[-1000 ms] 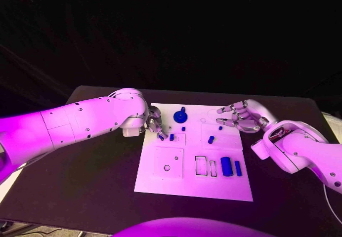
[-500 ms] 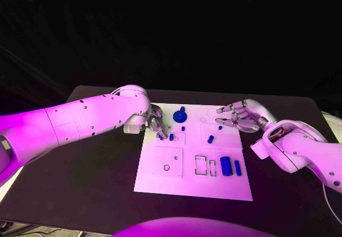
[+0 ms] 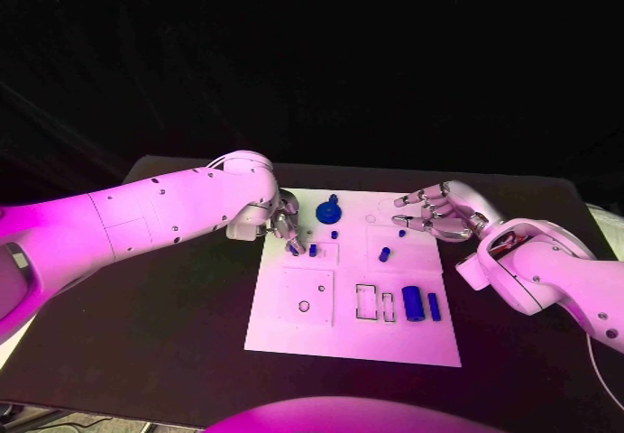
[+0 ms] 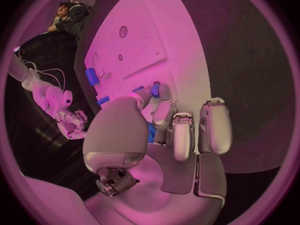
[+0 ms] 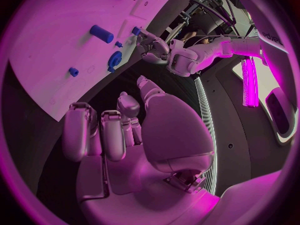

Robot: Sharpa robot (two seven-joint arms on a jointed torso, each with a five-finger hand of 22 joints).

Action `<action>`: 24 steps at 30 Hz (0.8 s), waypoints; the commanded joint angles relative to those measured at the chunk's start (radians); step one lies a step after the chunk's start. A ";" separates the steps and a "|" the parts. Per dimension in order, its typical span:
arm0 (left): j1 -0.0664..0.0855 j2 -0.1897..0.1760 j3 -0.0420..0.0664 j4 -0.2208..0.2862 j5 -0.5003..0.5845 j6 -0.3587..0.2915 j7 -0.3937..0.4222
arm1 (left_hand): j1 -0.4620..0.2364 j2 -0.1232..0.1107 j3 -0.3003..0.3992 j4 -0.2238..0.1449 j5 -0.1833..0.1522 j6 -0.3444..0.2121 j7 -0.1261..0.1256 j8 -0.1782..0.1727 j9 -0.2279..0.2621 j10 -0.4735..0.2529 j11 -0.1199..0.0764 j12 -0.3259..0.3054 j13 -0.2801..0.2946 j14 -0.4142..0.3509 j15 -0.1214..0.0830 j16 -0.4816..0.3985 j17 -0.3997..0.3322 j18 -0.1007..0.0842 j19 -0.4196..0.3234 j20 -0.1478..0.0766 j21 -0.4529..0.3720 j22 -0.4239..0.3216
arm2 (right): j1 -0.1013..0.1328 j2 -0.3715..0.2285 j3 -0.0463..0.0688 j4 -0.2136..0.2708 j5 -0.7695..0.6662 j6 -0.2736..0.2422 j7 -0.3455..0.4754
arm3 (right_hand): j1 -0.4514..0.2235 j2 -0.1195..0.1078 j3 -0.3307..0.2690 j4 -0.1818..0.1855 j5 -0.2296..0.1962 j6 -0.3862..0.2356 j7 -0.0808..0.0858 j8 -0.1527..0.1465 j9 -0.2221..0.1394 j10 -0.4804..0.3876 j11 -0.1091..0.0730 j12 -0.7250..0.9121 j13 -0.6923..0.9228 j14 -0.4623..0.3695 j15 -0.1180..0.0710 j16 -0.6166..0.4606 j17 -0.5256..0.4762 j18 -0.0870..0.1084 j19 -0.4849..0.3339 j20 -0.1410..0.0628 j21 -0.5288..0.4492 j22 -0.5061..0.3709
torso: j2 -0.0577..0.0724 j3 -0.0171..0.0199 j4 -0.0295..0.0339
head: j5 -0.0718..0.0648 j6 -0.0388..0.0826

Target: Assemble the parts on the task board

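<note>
At the task board's (image 3: 351, 334) left edge, the left robot hand (image 3: 289, 230) pinches a small blue part (image 3: 312, 249) — right robot hand (image 3: 435, 212) loosely curled (empty).

No readable text, label, brand, number or sign is showing anywhere; a few faint letters are appearing on the robot's white body in the right wrist view, but they are too cut off and bent to read.

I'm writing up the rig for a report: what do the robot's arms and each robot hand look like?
Both arms are smooth, rounded white shells dotted with small dark screw holes. The left robot hand and right robot hand are silver metal, with segmented fingers ending in rounded pads. Thin cables run along the right arm.
</note>
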 commanded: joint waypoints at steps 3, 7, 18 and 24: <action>-0.007 0.008 -0.007 -0.009 0.044 0.038 0.006 | 0.026 0.013 0.004 -0.016 -0.001 -0.007 -0.001 -0.008 0.000 -0.003 0.002 0.004 0.005 0.105 0.001 0.003 0.263 -0.007 -0.001 -0.003 -0.003 0.074 | -0.001 0.002 0.000 -0.001 -0.004 0.015 0.001 | 0.001 0.010 -0.008 0.001 0.006 0.007 0.000 0.003 0.001 -0.003 -0.006 0.001 0.001 0.067 -0.003 -0.005 0.095 -0.002 -0.005 0.000 -0.006 -0.001 | -0.001 0.0003 0.0006 | 0.002 -0.002; -0.007 0.008 -0.007 -0.013 0.071 0.038 -0.008 | 0.026 0.016 -0.003 -0.015 -0.001 -0.005 -0.001 -0.011 -0.002 -0.001 0.002 0.005 0.006 0.105 0.001 0.003 0.263 -0.006 -0.001 -0.003 -0.004 0.074 | -0.001 0.002 0.000 -0.002 -0.004 0.015 0.001 | 0.001 0.010 -0.008 0.001 0.006 0.007 0.000 0.003 0.001 -0.003 -0.006 0.001 0.001 0.067 -0.003 -0.005 0.095 -0.002 -0.005 0.000 -0.006 -0.001 | -0.002 0.0004 0.0007 | 0.003 -0.002; -0.006 0.003 -0.008 -0.004 0.082 0.035 -0.030 | 0.024 0.022 -0.034 -0.012 -0.001 -0.002 0.001 -0.024 -0.010 0.001 0.003 0.006 0.008 0.105 0.001 0.003 0.263 -0.006 -0.002 -0.002 -0.007 0.072 | -0.001 0.002 0.000 -0.002 -0.004 0.016 0.000 | 0.001 0.010 -0.008 0.001 0.006 0.007 0.000 0.003 0.001 -0.003 -0.006 0.001 0.001 0.067 -0.003 -0.005 0.095 -0.002 -0.005 0.000 -0.006 -0.001 | -0.001 0.0003 0.0007 | 0.004 -0.002; -0.006 0.003 -0.009 0.002 0.047 0.036 -0.032 | 0.033 0.018 -0.063 -0.023 -0.001 0.001 0.002 -0.039 -0.020 -0.002 0.004 0.002 0.004 0.105 0.002 0.003 0.263 -0.005 -0.003 -0.002 -0.008 0.072 | -0.001 0.002 0.000 -0.002 -0.004 0.016 0.000 | 0.001 0.010 -0.008 0.001 0.006 0.007 0.000 0.003 0.001 -0.003 -0.006 0.001 0.001 0.067 -0.003 -0.005 0.095 -0.002 -0.005 0.000 -0.006 -0.001 | -0.001 -0.0003 0.0002 | 0.005 -0.003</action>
